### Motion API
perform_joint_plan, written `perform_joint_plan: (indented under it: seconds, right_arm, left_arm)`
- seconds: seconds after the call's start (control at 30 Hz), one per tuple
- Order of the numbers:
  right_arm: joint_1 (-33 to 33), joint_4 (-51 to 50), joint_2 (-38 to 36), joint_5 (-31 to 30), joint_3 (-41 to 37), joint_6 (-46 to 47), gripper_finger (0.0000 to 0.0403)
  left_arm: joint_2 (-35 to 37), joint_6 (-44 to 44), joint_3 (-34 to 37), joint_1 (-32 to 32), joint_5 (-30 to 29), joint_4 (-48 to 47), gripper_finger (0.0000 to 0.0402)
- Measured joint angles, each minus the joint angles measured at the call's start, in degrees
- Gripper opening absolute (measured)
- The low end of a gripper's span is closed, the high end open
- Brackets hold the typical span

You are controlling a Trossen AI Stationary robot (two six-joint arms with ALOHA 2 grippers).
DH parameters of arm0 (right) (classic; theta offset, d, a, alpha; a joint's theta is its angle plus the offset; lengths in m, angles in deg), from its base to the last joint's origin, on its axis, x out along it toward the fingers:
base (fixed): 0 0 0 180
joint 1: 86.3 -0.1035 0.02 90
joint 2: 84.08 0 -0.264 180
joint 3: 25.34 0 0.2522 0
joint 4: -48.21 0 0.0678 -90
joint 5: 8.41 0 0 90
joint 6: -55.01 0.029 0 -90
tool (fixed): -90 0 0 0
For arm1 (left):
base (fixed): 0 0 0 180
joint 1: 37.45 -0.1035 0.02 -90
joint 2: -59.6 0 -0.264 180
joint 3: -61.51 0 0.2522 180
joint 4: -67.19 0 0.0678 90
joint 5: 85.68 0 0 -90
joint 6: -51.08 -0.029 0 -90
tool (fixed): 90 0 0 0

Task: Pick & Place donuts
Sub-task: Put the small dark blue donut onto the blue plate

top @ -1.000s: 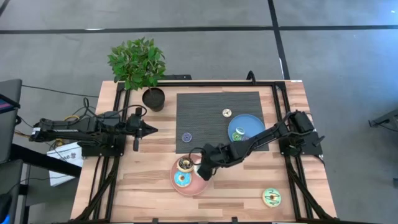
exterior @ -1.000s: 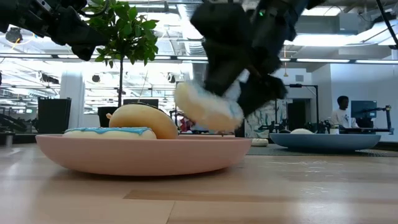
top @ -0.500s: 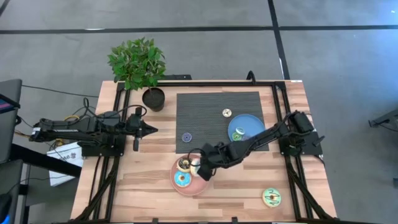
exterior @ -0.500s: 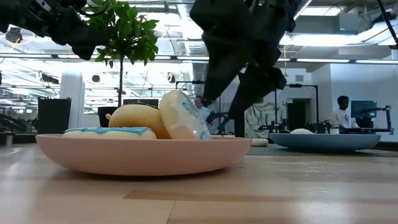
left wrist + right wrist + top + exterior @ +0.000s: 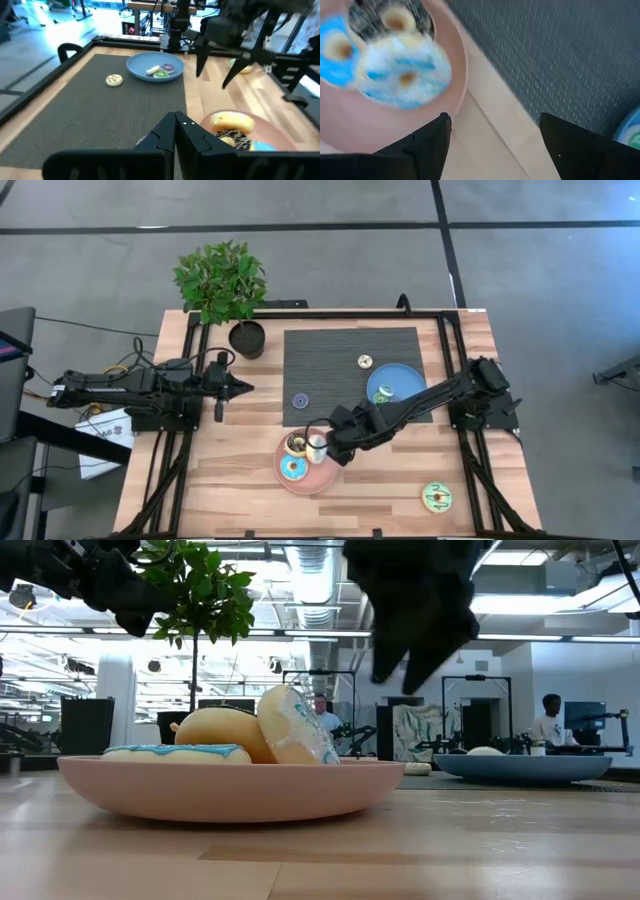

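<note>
Wooden counter (image 5: 240, 490) under me, with a dark ribbed mat (image 5: 340, 360) in its middle, a potted plant (image 5: 225, 290) at the far left corner, and an open workshop behind where a person (image 5: 549, 718) stands far off.

On my high view the right tool (image 5: 333, 449) sits just off the pink plate's (image 5: 312, 483) right edge, above the bare wood between plate and mat. From its wrist camera I see both fingers (image 5: 422, 147) spread wide with nothing between them, the plate rim and mat edge showing in the gap.

On the pink plate I count three donuts: a blue-frosted one (image 5: 293, 469) lying flat, a dark brown one (image 5: 297, 444) beside it, and a white one with blue streaks (image 5: 317, 448) tipped up on edge, leaning against the brown one.

The blue plate (image 5: 395, 385) on the mat holds a few tiny donuts (image 5: 161, 71). A cream one (image 5: 365, 361) and a blue one (image 5: 299, 400) lie loose on the mat, and a green-yellow donut (image 5: 436, 497) lies alone near the front right corner.

My left tool (image 5: 240, 388) waits at the left side of the counter, fingers pressed together, holding nothing.
</note>
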Motion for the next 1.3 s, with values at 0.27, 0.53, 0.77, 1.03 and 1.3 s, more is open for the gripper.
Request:
perform_joint_plan:
  seconds: [0.27,0.53,0.77,1.03,1.3]
  right_arm:
    - [-1.52,0.19,0.02,-4.05,0.02,4.23,0.0291]
    - [-2.24,-13.50,-0.19,-0.64,-0.11,14.45,0.0291]
    - [-3.18,-13.42,-0.24,9.64,-3.68,10.40,0.0273]
    - [-7.12,-0.52,-1.17,15.31,-11.82,14.93,0.0187]
    - [-10.08,5.31,-13.05,11.22,-23.99,17.02,0.0106]
  left_arm:
    - [-0.02,-3.73,0.00,0.00,-1.67,-0.17,0.0000]
    - [-4.21,4.24,0.00,0.00,-0.65,1.15,0.0000]
    - [-12.43,-3.14,-0.23,-0.02,-1.37,11.46,0.0000]
    - [-30.68,-6.29,-11.36,-0.13,-2.08,2.98,0.0000]
    - [-47.69,-6.99,-26.35,-0.16,-8.13,-7.46,0.0000]
